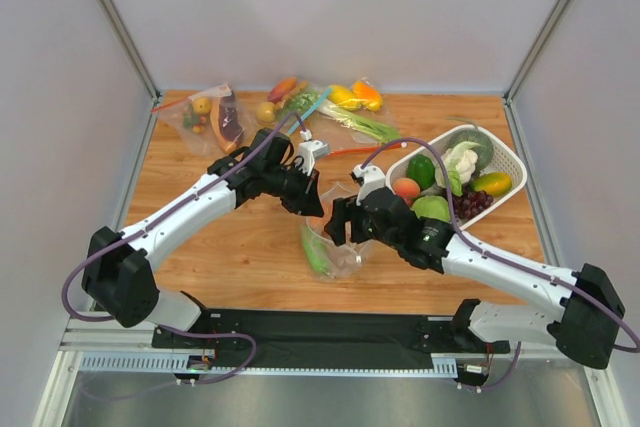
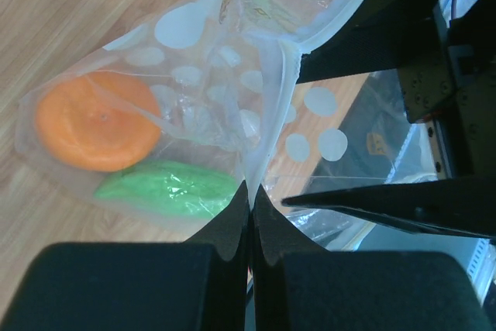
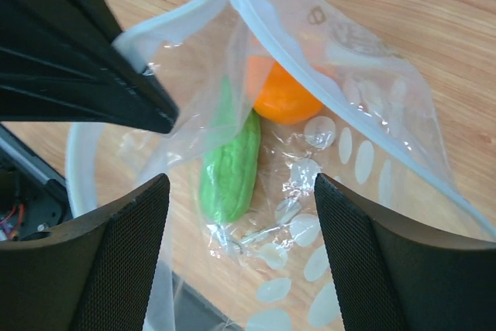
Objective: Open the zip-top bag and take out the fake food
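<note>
The dotted zip-top bag (image 1: 338,255) lies mid-table with its mouth open. My left gripper (image 1: 308,197) is shut on the bag's whitish rim (image 2: 249,195) and lifts that edge. In the left wrist view the orange (image 2: 97,122) and the elongated green piece (image 2: 167,189) lie inside the bag (image 2: 201,60). My right gripper (image 1: 342,222) is open and empty, its jaws spread wide over the open mouth (image 3: 240,215), above the green piece (image 3: 230,164) and the orange (image 3: 283,98). The white cauliflower (image 1: 460,162) lies in the basket.
A white basket (image 1: 510,162) at the right holds the cauliflower, green pieces, a peach, grapes and a mango. Other filled bags with red and blue zip strips (image 1: 215,117) (image 1: 345,107) lie along the back edge. Grey walls enclose the table.
</note>
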Robot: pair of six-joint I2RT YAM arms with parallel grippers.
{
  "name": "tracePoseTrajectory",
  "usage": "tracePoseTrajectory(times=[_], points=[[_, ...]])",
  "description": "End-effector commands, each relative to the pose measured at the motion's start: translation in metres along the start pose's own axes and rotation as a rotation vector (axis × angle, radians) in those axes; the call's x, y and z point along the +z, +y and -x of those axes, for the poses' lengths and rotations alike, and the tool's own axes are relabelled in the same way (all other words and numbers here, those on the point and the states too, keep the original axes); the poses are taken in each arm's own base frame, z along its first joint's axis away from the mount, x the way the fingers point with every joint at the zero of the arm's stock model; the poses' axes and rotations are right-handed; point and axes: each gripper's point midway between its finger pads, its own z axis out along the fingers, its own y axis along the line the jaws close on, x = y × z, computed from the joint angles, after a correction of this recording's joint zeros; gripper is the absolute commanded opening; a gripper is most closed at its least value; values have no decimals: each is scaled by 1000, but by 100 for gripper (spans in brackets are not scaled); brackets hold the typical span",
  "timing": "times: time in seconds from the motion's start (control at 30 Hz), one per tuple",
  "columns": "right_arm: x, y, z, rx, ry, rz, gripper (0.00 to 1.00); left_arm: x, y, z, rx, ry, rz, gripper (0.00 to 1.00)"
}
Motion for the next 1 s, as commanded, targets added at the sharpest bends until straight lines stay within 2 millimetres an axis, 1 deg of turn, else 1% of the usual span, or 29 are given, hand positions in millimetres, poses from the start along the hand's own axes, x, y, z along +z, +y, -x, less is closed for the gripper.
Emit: tracePoseTrajectory(times=[0.0, 0.03, 0.13, 0.2, 0.23, 0.3, 0.33, 0.37, 0.53, 0.6, 0.63, 0.67, 0.77, 0.8, 0.83, 0.9, 0.93, 0.97], points=[[9, -16, -10, -27, 17, -77, 76, -14, -11, 19, 56, -61, 0, 0], [11, -17, -12, -36, 25, -81, 75, -14, -12, 20, 60, -62, -2, 0], [21, -20, -27, -54, 74, -86, 72, -13, -11, 20, 60, -62, -2, 0], [26, -18, -31, -58, 84, -70, 69, -13, -11, 20, 60, -63, 1, 0], [28, -17, -39, -60, 104, -55, 68, -14, -11, 20, 62, -67, 3, 0], [32, -13, -42, -55, 103, -30, 64, -14, -11, 20, 60, -66, 4, 0], [35, -14, -48, -53, 115, -27, 60, -14, -10, 20, 62, -67, 6, 0], [36, -14, -49, -52, 117, -28, 59, -14, -11, 20, 61, -67, 4, 0], [43, -28, -64, -57, 148, -83, 56, -14, -10, 21, 63, -74, 8, 0], [45, -29, -69, -49, 156, -83, 56, -15, -9, 21, 63, -77, 15, 0], [47, -26, -69, -43, 153, -63, 56, -15, -9, 21, 64, -79, 15, 0], [48, -26, -73, -39, 158, -57, 56, -16, -9, 22, 64, -82, 19, 0], [50, -16, -72, -13, 144, -5, 56, -16, -5, 21, 60, -91, 46, 0], [50, -16, -74, -6, 144, 3, 56, -18, -6, 25, 64, -112, 52, 0], [52, -9, -69, 3, 118, 40, 57, -18, -7, 25, 63, -117, 48, 0], [52, -4, -71, 23, 107, 69, 57, -18, -9, 26, 65, -131, 40, 0], [54, 2, -66, 41, 86, 98, 58, -18, -9, 25, 63, -128, 34, 0], [54, 4, -65, 53, 79, 109, 58, -17, -10, 24, 64, -129, 29, 0]])
